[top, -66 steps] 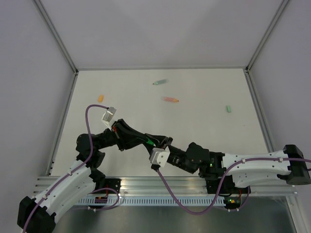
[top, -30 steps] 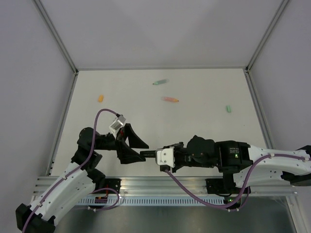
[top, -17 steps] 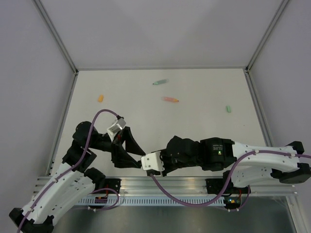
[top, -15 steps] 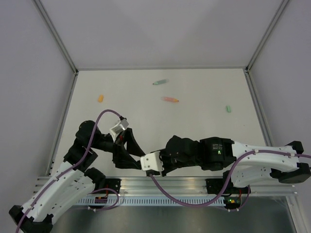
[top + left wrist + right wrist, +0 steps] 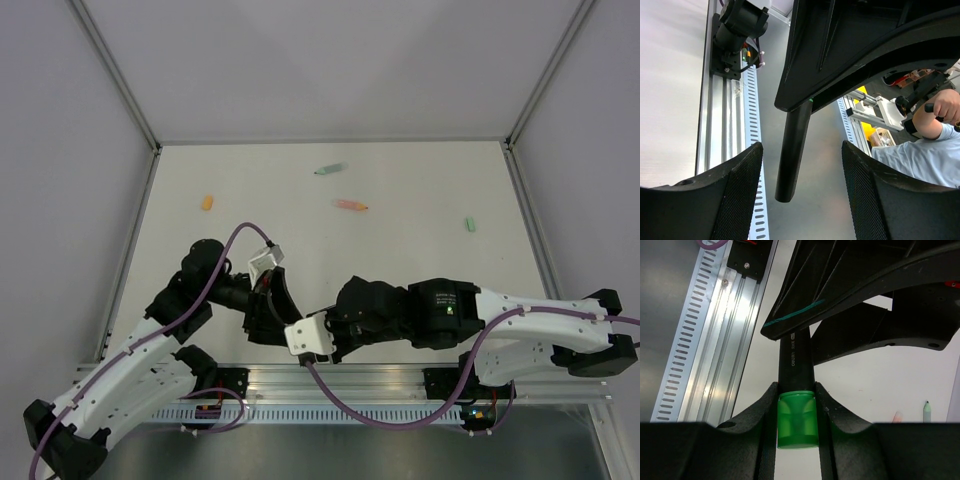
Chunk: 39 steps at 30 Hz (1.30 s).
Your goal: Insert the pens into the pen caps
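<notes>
A black pen (image 5: pixel 796 360) sits with its end in the bright green pen cap (image 5: pixel 797 420), and my right gripper (image 5: pixel 796 388) is shut on that cap. The black barrel (image 5: pixel 792 145) reaches between the fingers of my left gripper (image 5: pixel 801 147), which stands open with gaps on both sides. In the top view both grippers meet near the front edge, left gripper (image 5: pixel 268 303) against right gripper (image 5: pixel 297 322). On the table lie a mint pen (image 5: pixel 329 169), a salmon orange pen (image 5: pixel 351 205), an orange cap (image 5: pixel 207 202) and a mint cap (image 5: pixel 469 224).
The aluminium rail (image 5: pixel 330 384) runs along the near edge right under the two grippers. Metal frame posts and grey walls bound the white table (image 5: pixel 420 270) on the left, right and far sides.
My left gripper has moved in around the black barrel and its jaws have opened much wider. The right gripper has swung nearer with the capped pen. The items on the table have not moved.
</notes>
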{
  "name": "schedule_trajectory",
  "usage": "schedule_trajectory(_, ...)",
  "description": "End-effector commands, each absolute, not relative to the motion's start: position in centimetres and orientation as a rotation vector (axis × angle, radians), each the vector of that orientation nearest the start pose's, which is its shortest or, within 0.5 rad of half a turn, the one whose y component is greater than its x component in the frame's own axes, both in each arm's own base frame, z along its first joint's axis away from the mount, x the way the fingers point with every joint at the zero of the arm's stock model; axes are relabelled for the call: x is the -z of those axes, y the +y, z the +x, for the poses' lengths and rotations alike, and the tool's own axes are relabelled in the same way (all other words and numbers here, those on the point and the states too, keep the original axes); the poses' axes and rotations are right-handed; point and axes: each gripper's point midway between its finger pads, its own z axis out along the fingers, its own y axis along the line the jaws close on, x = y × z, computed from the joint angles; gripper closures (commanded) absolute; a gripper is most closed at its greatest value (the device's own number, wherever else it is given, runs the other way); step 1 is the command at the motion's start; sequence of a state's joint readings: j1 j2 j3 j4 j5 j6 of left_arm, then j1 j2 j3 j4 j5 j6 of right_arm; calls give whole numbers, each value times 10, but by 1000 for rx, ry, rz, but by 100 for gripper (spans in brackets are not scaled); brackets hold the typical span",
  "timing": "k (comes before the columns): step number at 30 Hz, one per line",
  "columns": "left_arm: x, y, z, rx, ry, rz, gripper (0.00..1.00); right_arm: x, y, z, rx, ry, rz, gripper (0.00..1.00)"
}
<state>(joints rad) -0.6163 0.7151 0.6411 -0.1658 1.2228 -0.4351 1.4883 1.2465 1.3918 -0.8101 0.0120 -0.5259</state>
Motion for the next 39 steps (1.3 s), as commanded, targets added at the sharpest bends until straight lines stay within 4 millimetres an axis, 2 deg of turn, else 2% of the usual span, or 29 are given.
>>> schedule_trajectory(1, -269, -242, 44, 1761, 1641, 1184, 31, -287, 344, 52, -500, 1192, -1931, 100)
schedule_trajectory(4, -268, -244, 41, 1777, 1648, 1198, 39, -289, 344, 52, -500, 1183, -1932, 100)
schedule_trajectory(9, -266, -248, 37, 1810, 1668, 1223, 42, -290, 343, 58, -484, 1183, -1933, 100)
schedule_trajectory(18, -261, -251, 32, 1829, 1687, 1243, 58, -286, 342, 58, -509, 1164, -1963, 100)
schedule_trajectory(23, -255, -253, 31, 1842, 1712, 1253, 62, -283, 344, 60, -515, 1161, -1992, 100)
schedule_trajectory(25, -256, -253, 30, 1840, 1707, 1258, 67, -281, 346, 62, -509, 1160, -2005, 100)
schedule_trajectory(27, -257, -253, 29, 1837, 1697, 1269, 96, -280, 346, 66, -503, 1161, -2012, 100)
schedule_trajectory(28, -256, -253, 29, 1833, 1700, 1266, 98, -278, 346, 68, -499, 1166, -2015, 100)
schedule_trajectory(34, -254, -258, 44, 1741, 1707, 1194, 98, -278, 348, 85, -459, 1193, -1970, 97)
schedule_trajectory(37, -245, -263, 47, 1776, 1744, 1211, 98, -280, 347, 88, -451, 1192, -1959, 95)
schedule_trajectory(38, -248, -261, 37, 1863, 1720, 1264, 98, -280, 348, 88, -450, 1190, -1960, 95)
schedule_trajectory(39, -246, -262, 37, 1886, 1740, 1255, 98, -280, 348, 88, -450, 1193, -1958, 95)
